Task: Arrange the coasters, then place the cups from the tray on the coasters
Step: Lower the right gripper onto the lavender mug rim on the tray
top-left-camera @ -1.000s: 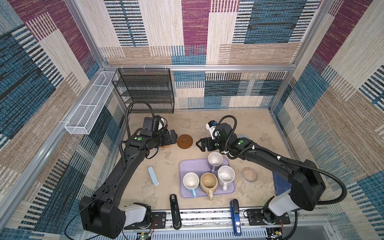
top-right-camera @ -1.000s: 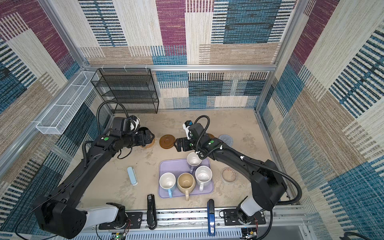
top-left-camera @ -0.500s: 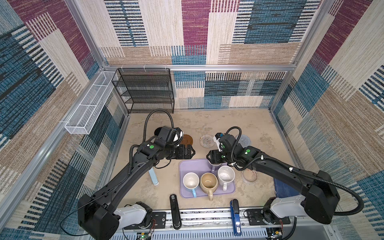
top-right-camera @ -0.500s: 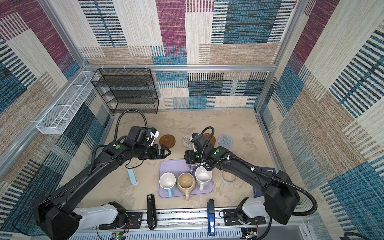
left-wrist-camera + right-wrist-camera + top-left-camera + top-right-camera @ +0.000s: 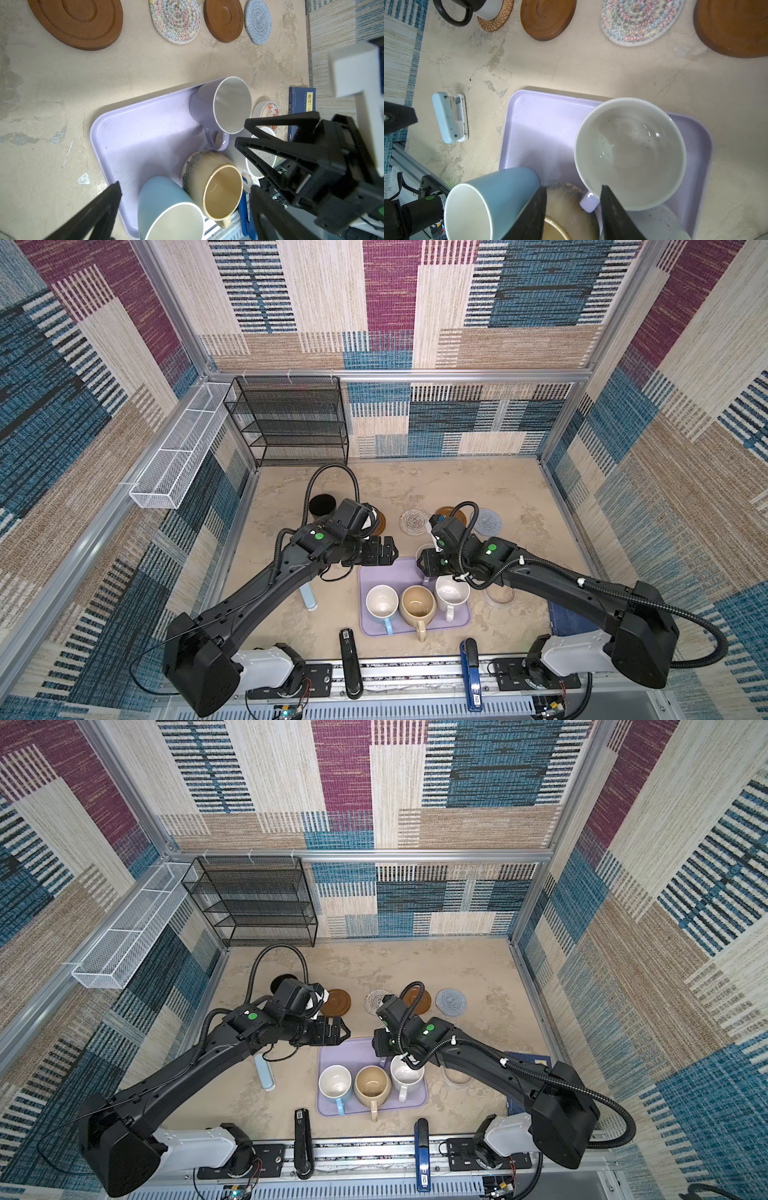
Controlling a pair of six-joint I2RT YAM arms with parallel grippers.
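Straddling lavender mug point(image 5: 629, 153) handle, right fingers point(image 5: 537, 212) parted, only in wrist views; left fingers point(image 5: 97, 209) spread wide.

Both top views are brightly and evenly lit from overhead; only soft shadows are cast on the table point(image 5: 519, 489). In the wrist views, glints are seen inside the lavender cup point(image 5: 630, 153), the light blue cup point(image 5: 492, 199) is stretched toward the frame edge, and the fingers point(image 5: 533, 216) of the right end effector point(image 5: 573, 187) are rendered soft.
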